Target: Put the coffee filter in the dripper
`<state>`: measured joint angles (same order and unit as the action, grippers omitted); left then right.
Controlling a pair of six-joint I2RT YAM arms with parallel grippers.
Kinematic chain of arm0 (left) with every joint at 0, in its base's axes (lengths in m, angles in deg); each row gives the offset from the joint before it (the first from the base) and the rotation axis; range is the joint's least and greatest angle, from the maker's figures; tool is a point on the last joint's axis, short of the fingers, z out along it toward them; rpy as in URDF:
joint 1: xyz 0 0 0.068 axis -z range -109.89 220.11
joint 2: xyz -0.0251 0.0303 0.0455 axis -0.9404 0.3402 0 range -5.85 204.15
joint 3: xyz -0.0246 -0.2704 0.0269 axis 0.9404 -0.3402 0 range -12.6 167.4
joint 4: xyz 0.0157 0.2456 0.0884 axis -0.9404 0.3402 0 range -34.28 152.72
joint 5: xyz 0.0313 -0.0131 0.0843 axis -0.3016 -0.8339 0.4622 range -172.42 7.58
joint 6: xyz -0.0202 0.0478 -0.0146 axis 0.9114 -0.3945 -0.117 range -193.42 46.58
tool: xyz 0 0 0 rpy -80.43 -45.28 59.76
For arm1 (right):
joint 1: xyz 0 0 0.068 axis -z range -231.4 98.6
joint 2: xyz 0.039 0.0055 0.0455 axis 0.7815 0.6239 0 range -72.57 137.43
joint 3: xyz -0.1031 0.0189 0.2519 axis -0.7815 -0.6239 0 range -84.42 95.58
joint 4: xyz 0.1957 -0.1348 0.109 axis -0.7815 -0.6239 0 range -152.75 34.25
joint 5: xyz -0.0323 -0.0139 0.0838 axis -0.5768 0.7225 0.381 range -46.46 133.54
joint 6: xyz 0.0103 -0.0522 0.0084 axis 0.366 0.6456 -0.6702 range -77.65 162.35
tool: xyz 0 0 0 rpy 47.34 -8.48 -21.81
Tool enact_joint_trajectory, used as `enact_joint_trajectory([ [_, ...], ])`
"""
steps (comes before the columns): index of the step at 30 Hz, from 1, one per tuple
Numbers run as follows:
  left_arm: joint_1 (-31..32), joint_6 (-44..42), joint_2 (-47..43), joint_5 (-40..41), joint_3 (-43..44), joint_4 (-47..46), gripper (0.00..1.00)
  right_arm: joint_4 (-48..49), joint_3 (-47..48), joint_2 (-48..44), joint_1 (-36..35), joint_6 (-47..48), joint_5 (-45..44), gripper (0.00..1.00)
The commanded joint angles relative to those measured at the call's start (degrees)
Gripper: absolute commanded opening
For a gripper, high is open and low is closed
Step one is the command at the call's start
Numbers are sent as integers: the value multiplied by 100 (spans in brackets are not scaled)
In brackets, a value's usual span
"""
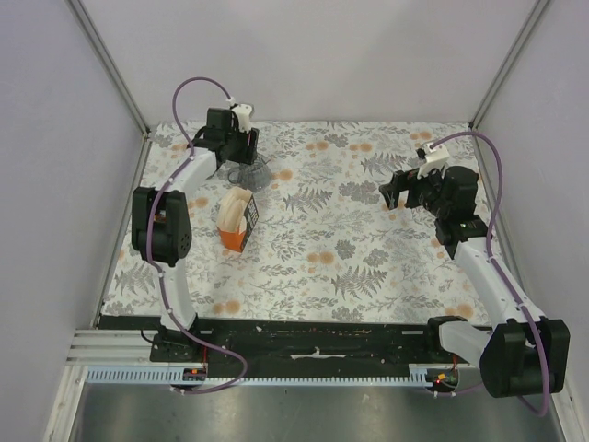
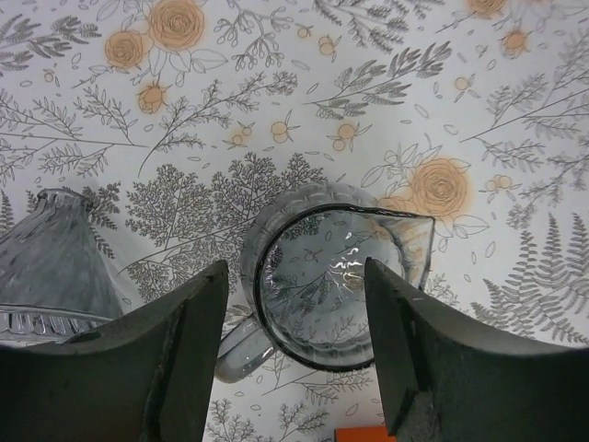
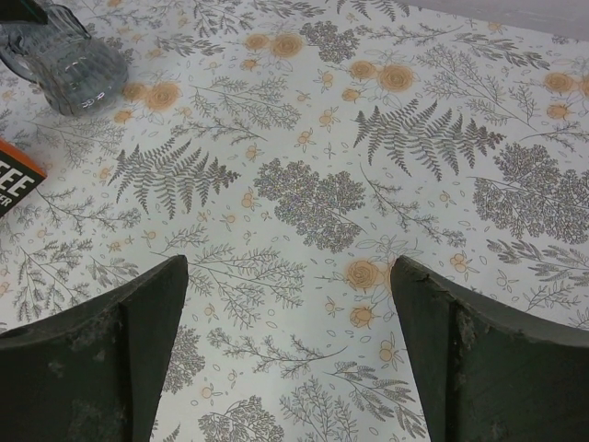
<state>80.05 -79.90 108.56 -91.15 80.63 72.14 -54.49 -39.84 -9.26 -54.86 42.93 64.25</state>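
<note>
The coffee filter [image 1: 236, 204], cream-white paper, stands in an orange box [image 1: 232, 239] left of the table's middle. The dripper [image 2: 51, 267], a smoky-grey ribbed cone, lies on its side at the left of the left wrist view; in the top view my left arm mostly hides it. My left gripper [image 2: 294, 313] is open and empty, hovering above a clear glass jug [image 2: 336, 285] with a handle, just right of the dripper. In the top view this gripper [image 1: 236, 140] is at the back left. My right gripper [image 1: 398, 193] is open and empty above bare cloth [image 3: 290, 276].
A floral cloth [image 1: 350, 249] covers the table. The jug also shows in the top view [image 1: 250, 173] and at the far left of the right wrist view [image 3: 69, 60]. The box's corner shows there too [image 3: 14, 175]. Walls close in the back and both sides.
</note>
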Motion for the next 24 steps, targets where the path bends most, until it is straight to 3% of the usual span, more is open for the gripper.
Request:
enact_joint_trajectory([
  [1, 0, -283, 327, 573, 599, 370, 66, -29, 262, -3, -58, 135, -32, 98],
  [12, 61, -460, 837, 610, 846, 440, 47, -99, 297, -20, -93, 197, -67, 98],
  [19, 114, -223, 855, 83, 1100, 695, 2, -117, 288, -90, -111, 206, -120, 98],
  [24, 377, -11, 592, -190, 1118, 818, 2, -117, 306, -117, -128, 206, -129, 98],
])
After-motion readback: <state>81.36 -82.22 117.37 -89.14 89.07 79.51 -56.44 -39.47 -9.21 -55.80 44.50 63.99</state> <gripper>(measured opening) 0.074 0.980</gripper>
